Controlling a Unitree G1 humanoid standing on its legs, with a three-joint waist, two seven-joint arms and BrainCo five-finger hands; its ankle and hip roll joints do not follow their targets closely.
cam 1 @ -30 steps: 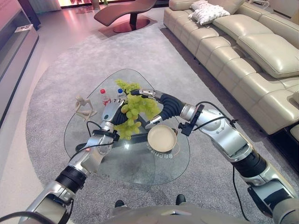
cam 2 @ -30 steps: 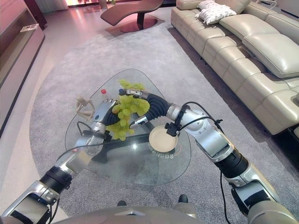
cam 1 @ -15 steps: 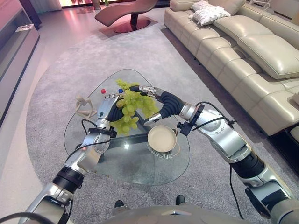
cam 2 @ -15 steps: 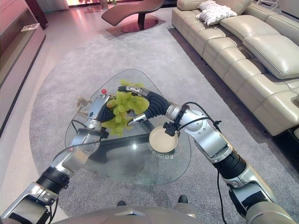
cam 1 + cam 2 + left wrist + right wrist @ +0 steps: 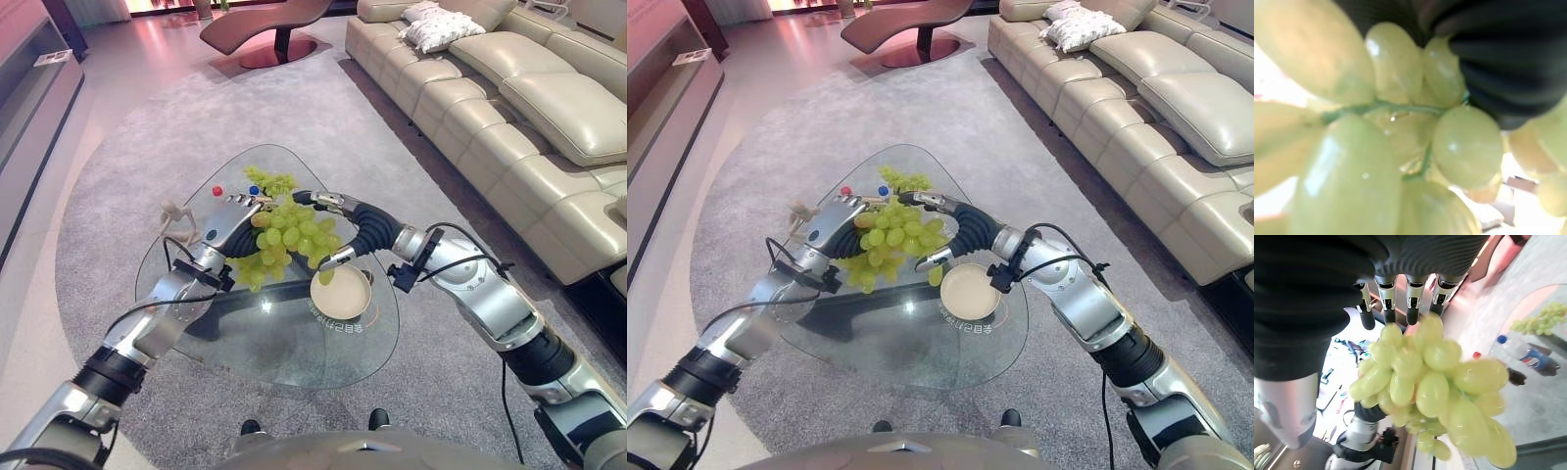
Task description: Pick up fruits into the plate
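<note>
A big bunch of green grapes (image 5: 289,235) hangs above the glass table (image 5: 284,343), held in my left hand. My left hand (image 5: 223,223) grips its left side with curled fingers. My right hand (image 5: 355,223) is open at the other side, fingers over the top and thumb below. The right wrist view shows the bunch (image 5: 1430,382) in front of that palm, and grapes (image 5: 1464,147) crowd close in the left wrist view. The round beige plate (image 5: 345,294) sits on the table just right of and below the bunch. A second grape bunch (image 5: 274,182) lies at the table's far side.
Two bottles, one red-capped (image 5: 217,191) and one blue-capped (image 5: 254,190), stand behind my hands. A small wooden figure (image 5: 176,212) sits at the table's left. A cream sofa (image 5: 509,108) runs along the right, and grey carpet surrounds the table.
My left hand has raised the bunch slightly. My left hand has also turned a little.
</note>
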